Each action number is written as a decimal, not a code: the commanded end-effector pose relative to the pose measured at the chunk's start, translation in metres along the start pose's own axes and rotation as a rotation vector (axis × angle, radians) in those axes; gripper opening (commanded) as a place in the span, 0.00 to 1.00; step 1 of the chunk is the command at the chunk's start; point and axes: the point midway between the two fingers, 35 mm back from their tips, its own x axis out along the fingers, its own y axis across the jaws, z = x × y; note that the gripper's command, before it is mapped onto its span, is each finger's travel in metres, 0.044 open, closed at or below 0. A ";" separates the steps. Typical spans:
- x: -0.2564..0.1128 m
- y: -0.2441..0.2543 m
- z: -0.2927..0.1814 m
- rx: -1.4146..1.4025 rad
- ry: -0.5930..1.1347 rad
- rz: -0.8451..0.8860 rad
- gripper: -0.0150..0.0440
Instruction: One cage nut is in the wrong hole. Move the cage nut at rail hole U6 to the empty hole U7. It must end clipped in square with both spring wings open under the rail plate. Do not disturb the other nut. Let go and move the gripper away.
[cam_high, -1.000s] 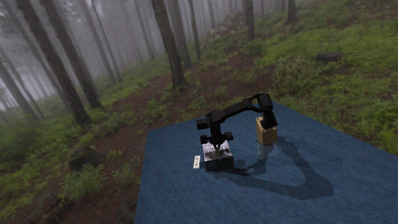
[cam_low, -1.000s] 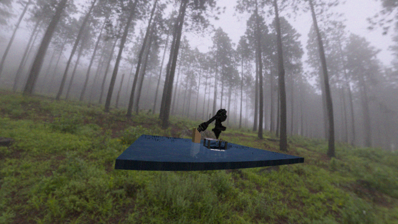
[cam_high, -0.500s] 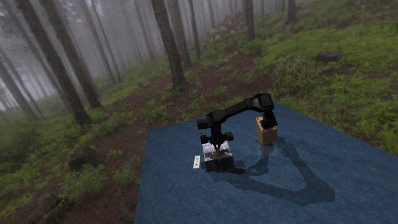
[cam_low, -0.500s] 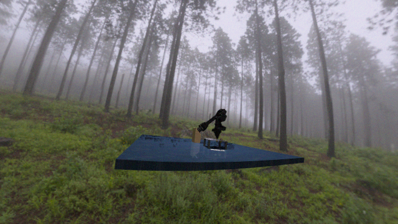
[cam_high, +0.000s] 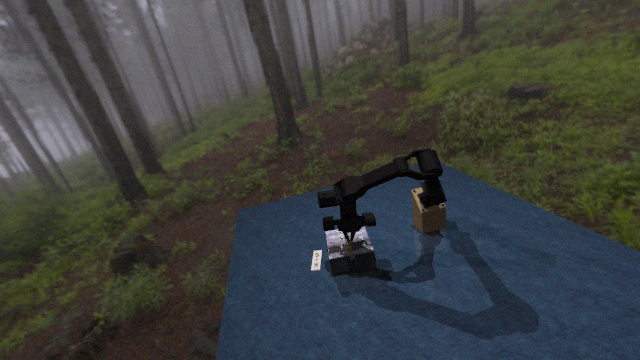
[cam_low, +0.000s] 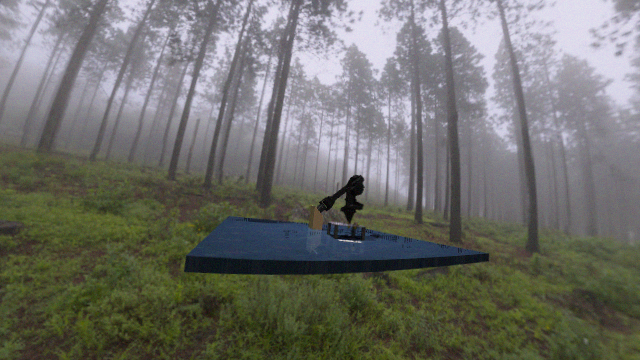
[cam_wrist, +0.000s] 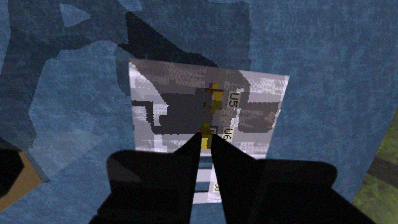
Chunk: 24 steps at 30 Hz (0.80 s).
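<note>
Cage nut (cam_high: 350, 245) (cam_wrist: 205, 142) sits pinched in the end effector (cam_high: 350, 238) (cam_low: 350, 221) (cam_wrist: 205, 136) beside the U6 label (cam_wrist: 231, 135), at center frame in the wrist view. A tilted grip could jam one spring wing on the rail plate (cam_high: 364, 239) (cam_wrist: 175, 82); sideways drift could knock the other nut (cam_wrist: 215, 97), just above.

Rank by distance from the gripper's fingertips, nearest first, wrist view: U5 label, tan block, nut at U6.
1. Nut at U6: between the jaws, at the fingertips.
2. U5 label: beyond the fingertips, up and slightly right in the image.
3. Tan block: far off at the lower left image edge.
</note>
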 end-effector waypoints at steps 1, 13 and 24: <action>0.001 0.001 -0.001 0.005 0.003 -0.006 0.30; 0.001 0.002 -0.001 0.006 0.003 -0.019 0.30; 0.001 0.003 -0.001 0.006 0.003 -0.033 0.30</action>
